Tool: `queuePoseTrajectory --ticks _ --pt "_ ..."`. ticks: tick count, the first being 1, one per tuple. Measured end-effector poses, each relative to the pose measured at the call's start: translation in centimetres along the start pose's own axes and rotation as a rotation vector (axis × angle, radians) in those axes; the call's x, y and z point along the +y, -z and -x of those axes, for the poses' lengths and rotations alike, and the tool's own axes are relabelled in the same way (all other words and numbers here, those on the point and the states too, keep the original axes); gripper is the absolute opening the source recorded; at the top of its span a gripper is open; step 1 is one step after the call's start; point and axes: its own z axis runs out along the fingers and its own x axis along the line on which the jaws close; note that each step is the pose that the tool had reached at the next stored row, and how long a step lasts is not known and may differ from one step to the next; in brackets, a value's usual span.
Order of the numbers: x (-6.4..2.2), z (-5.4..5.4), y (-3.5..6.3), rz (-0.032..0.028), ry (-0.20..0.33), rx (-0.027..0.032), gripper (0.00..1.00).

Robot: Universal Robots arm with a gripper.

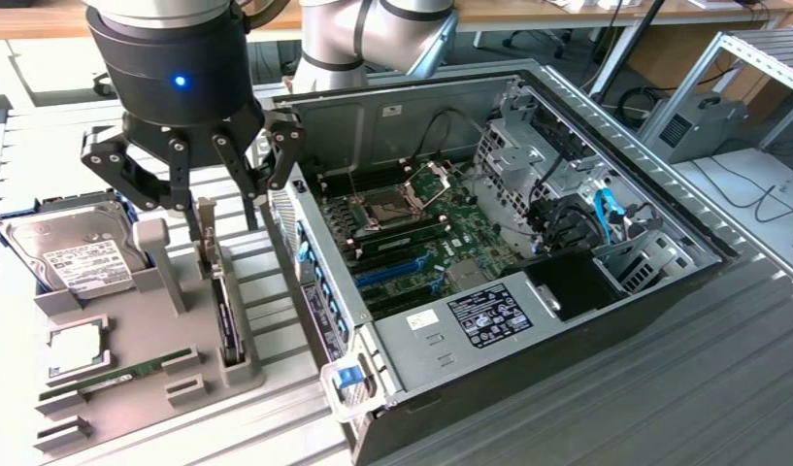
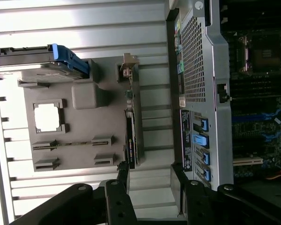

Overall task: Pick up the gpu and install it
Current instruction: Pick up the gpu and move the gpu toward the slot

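Note:
The gpu (image 1: 225, 316) is a thin black card standing on edge in a slot of the grey holder (image 1: 137, 413), with its silver bracket at the far end. In the wrist view the gpu (image 2: 130, 136) runs along the holder's edge nearest the computer case. My gripper (image 1: 217, 206) hangs open just above the card's bracket end, apart from it, with nothing between its fingers. In the wrist view my gripper (image 2: 150, 180) shows one black finger (image 2: 123, 171) in line with the card and the other towards the case.
The open computer case (image 1: 590, 291) lies at the exterior view's right, its motherboard (image 1: 410, 243) exposed with blue slots (image 1: 393, 269). The holder also carries a silver hard drive (image 1: 73, 254), a square chip (image 1: 79, 347) and a green memory stick (image 1: 121, 374). The case's rear wall (image 2: 196, 89) stands close beside the card.

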Motion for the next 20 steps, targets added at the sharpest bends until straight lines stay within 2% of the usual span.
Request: queuePoseTrajectory --ticks 14,16,20 --pt "0.0 -0.01 -0.29 -0.0001 0.0 0.0 0.48" --pt "0.01 -0.03 -0.92 -0.0035 0.0 -0.0003 0.48" --pt "0.01 -0.03 -0.99 -0.0036 0.0 -0.0003 0.48"
